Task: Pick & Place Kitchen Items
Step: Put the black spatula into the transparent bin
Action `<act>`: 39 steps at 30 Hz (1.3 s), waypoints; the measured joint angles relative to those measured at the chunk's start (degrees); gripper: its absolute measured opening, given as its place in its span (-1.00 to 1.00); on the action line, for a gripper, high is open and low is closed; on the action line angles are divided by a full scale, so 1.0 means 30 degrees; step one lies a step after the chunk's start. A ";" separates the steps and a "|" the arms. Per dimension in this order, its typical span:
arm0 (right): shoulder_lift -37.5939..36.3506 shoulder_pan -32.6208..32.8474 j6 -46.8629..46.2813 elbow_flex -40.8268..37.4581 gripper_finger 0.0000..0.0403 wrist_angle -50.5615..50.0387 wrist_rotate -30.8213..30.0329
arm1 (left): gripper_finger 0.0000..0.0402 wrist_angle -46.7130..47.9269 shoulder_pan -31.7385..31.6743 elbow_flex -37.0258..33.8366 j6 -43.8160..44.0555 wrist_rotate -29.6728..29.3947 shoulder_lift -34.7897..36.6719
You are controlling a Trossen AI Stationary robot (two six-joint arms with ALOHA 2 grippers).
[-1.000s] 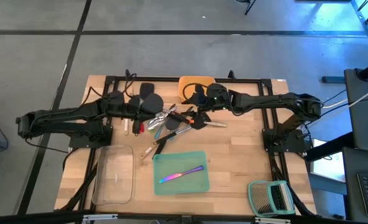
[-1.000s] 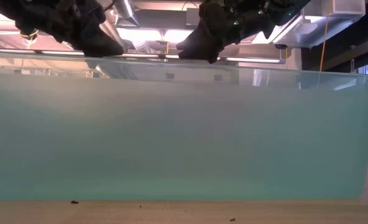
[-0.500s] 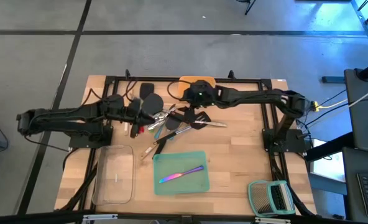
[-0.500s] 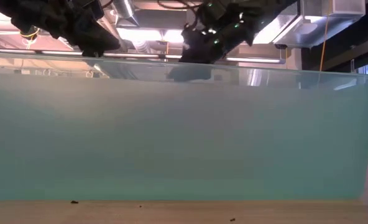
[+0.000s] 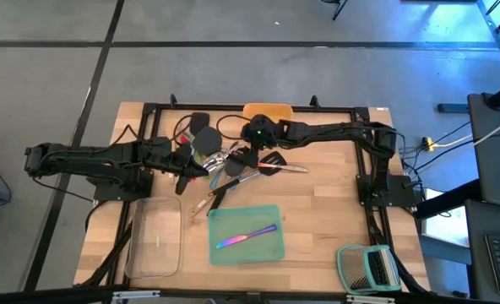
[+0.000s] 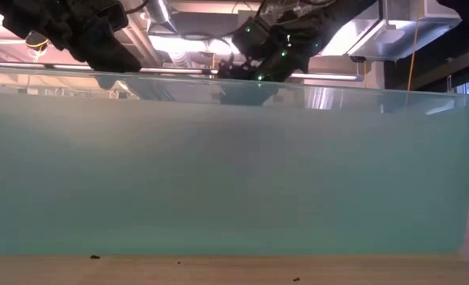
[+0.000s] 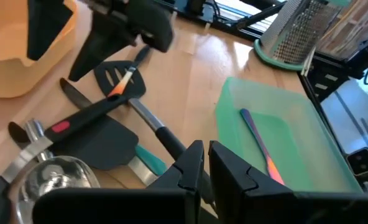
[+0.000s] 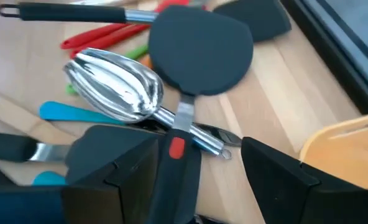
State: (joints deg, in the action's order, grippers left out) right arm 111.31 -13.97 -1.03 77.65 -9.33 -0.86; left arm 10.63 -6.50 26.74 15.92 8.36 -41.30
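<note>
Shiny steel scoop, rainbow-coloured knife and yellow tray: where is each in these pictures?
steel scoop (image 8: 119,92): right wrist view, on the middle of its shiny bowl.
rainbow knife (image 5: 247,236): high view, on the middle of its length, in the teal tray.
yellow tray (image 5: 268,111): high view, on its visible far wall.

Right tool (image 5: 248,150) shifted leftward over the utensil pile, off the spot beside the yellow tray (image 5: 267,111) and the slotted turner (image 5: 271,160), now above the black spatula with the red mark (image 8: 196,46) and the steel scoop (image 8: 117,91), fingers spread on either side of that spatula's handle. Right arm stretched out flatter across the back of the worktop (image 5: 317,211). Left tool (image 5: 191,167) drawn back and toward the front, away from the black spatula heads, now at the left edge of the pile, fingers (image 7: 193,168) closed further, almost together. Yellow tray uncovered, plain from above.
</note>
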 joint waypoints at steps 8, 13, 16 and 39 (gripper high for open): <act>0.0166 -0.0095 -0.0155 0.0000 0.16 -0.0480 -0.0066 | -0.90 -0.0023 0.0791 0.0000 0.0291 -0.0390 -0.0027; 0.0254 -0.0029 -0.0149 0.0000 0.16 -0.0724 -0.0066 | -0.90 -0.0018 0.1194 0.0000 0.0299 -0.1055 -0.0146; 0.0566 0.0049 -0.0067 0.0000 0.16 -0.0748 -0.0054 | -0.90 -0.0022 0.1290 0.0000 0.0299 -0.1326 -0.0153; 0.1791 0.0711 0.0079 -0.0007 0.16 -0.0053 0.1354 | -0.90 -0.0022 0.1283 0.0000 0.0146 -0.1355 -0.0160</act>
State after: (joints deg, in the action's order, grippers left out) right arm 116.68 -11.84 -0.80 77.62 -9.49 3.20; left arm 10.57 -2.66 26.74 16.36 4.29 -41.78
